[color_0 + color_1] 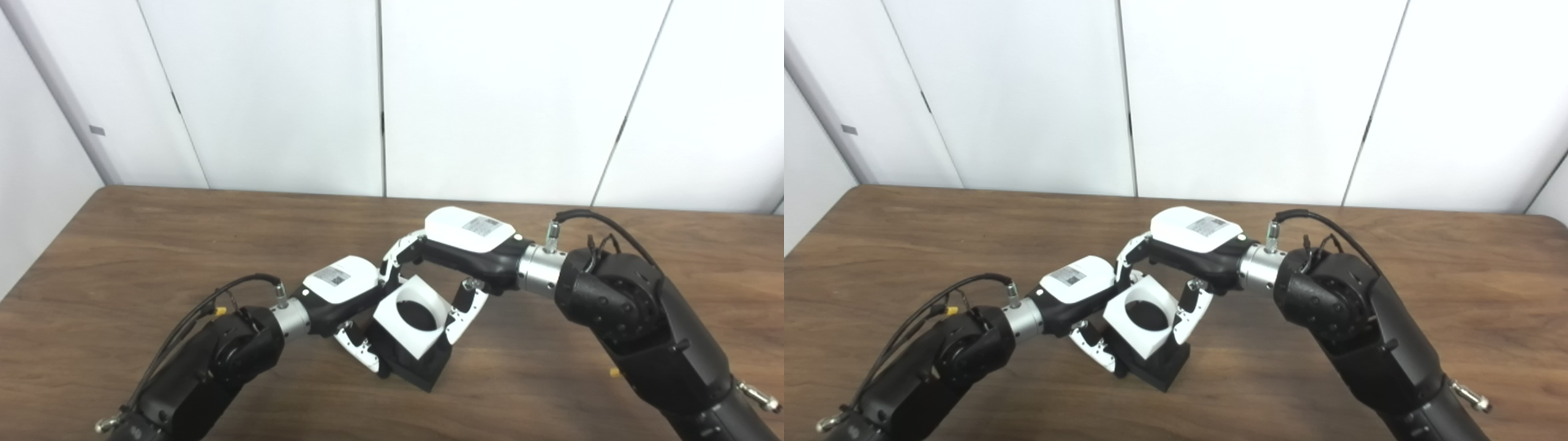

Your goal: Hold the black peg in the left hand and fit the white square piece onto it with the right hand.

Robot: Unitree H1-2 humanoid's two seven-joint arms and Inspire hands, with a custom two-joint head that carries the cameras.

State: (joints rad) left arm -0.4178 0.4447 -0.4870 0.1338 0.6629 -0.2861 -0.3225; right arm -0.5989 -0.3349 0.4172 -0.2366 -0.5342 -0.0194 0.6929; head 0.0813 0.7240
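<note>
The black peg piece (416,367) has a square black base and is held tilted just above the table near the front middle. My left hand (343,294) is part open around it from the left side. The white square piece (411,315) with a round hole sits on top of the black piece, and the dark peg shows through the hole. My right hand (453,257) is shut on the white piece, with fingers at its far-left edge and thumb at its right edge. The same shows in the right eye view: white piece (1142,315), black base (1160,366).
A brown wooden table (153,257) runs to white wall panels at the back. Its left edge shows at the far left. Both forearms come in low from the bottom corners and meet at the front middle.
</note>
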